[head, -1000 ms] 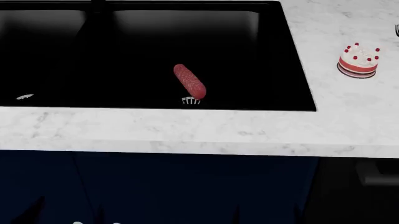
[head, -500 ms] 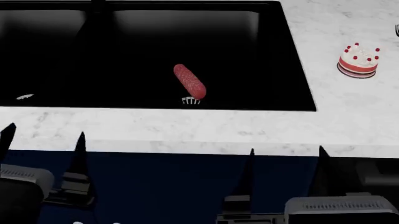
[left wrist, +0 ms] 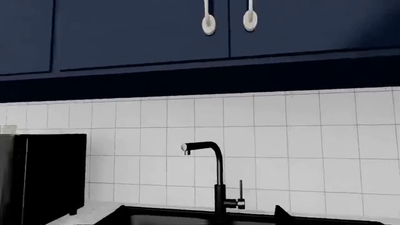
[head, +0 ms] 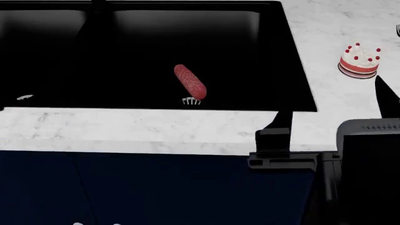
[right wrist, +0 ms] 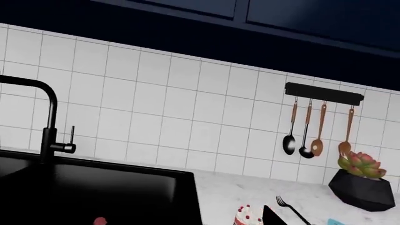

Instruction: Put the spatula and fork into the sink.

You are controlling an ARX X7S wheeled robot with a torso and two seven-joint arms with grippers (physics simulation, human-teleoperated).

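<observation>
Black sink (head: 293, 56), white marble counter (head: 156, 129), red-and-white cake (head: 359, 61).

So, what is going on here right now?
A two-armed robot faces a black sink in a marble counter. Its right gripper hangs open and empty over the counter's front edge, beside the sink. The dark fork lies on the counter near the small cake, not in the sink. A red sausage lies in the basin. I cannot pick out a spatula. Only a fingertip of the left gripper shows.
</observation>
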